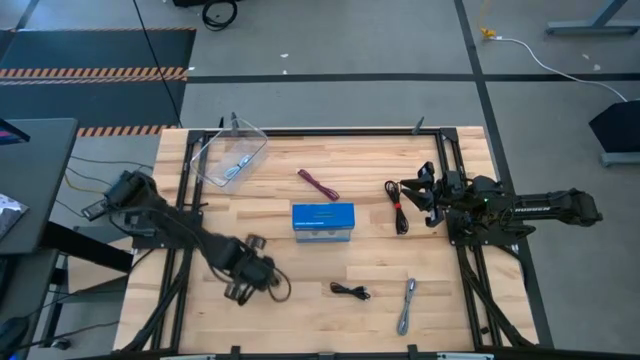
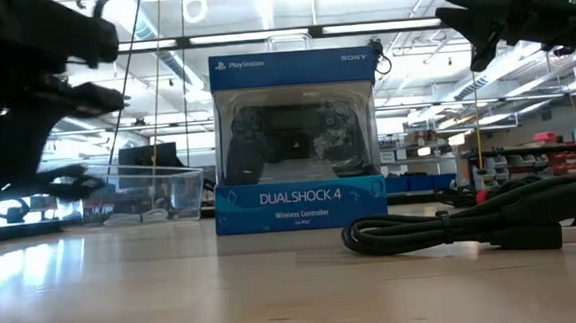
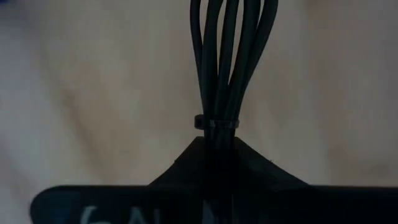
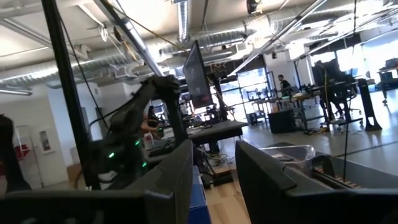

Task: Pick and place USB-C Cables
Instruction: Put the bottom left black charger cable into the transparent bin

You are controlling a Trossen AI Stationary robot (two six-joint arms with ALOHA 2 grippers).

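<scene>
My left gripper [image 1: 255, 277] stands over the table's near left and is shut on a coiled black USB-C cable [image 3: 227, 56], whose loop [image 1: 277, 288] shows beside it. My right gripper [image 4: 214, 180] waits open at the table's right [image 1: 412, 190], pointing slightly above level. A second black cable [image 1: 397, 208] lies flat below it. A maroon cable [image 1: 318, 185] lies beyond the blue box [image 1: 322, 222]. A small black cable [image 1: 350, 291] and a silver-grey cable [image 1: 407, 305] lie near the front edge. Another silver-grey cable [image 1: 236, 168] lies in the clear tub [image 1: 215, 150]. My left gripper pinches the black cable's bundled strands between its two fingers [image 3: 186, 165], just behind the band [image 3: 217, 122] that ties the coil. The fingers point down from above. The loops reach out past the fingertips; whether their far end touches the table I cannot tell.
The blue box stands upright mid-table [image 2: 297, 141]. The clear tub sits at the far left [image 2: 150, 195]. Bare wood lies between the box and the near edge, apart from the loose cables [image 2: 472, 225]. Black rails [image 1: 455, 150] run along the table's edges.
</scene>
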